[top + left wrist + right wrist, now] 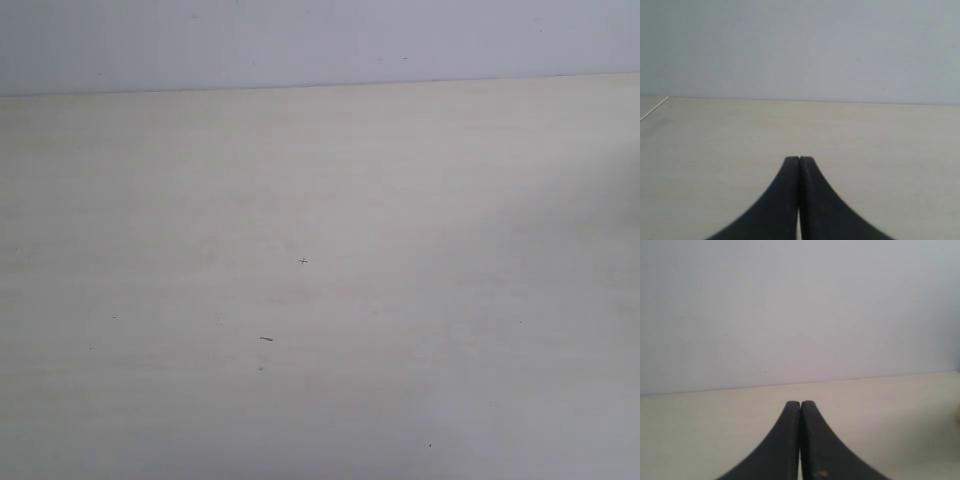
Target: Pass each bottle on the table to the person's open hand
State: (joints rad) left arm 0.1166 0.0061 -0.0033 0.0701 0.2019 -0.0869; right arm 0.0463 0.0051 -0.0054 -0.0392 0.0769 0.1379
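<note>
The exterior view showed you a wide, flat, pale beige table (320, 300) with faint wood grain. A plain grey-white wall (320, 40) ran along its far edge at twelve o'clock. A tiny dark cross mark (303, 261) sat close to the centre of the table, and a short dark dash (266, 339) lay a little toward seven o'clock from it. None of the four small plastic bottles showed in this view, nor did the person's open hand or either arm.

In the left wrist view, your black left gripper (799, 159) had its two fingers pressed flat together, clenched on nothing, above bare tabletop with the wall beyond. In the right wrist view, your black right gripper (800, 402) was clenched the same way, also grasping nothing. A small yellow sliver (958, 412) showed at the very edge of that picture, level with the table. It may have been part of a bottle, but too little of it showed for you to tell.

Judged from this, no handover was in progress and both arms were idle. Whether the task had not yet begun or was already finished could not be told. If bottles remained, your next move would have called for locating one. You would then release one gripper's jaws, bring it down around the bottle's body, and confirm a hand was waiting before lifting.
</note>
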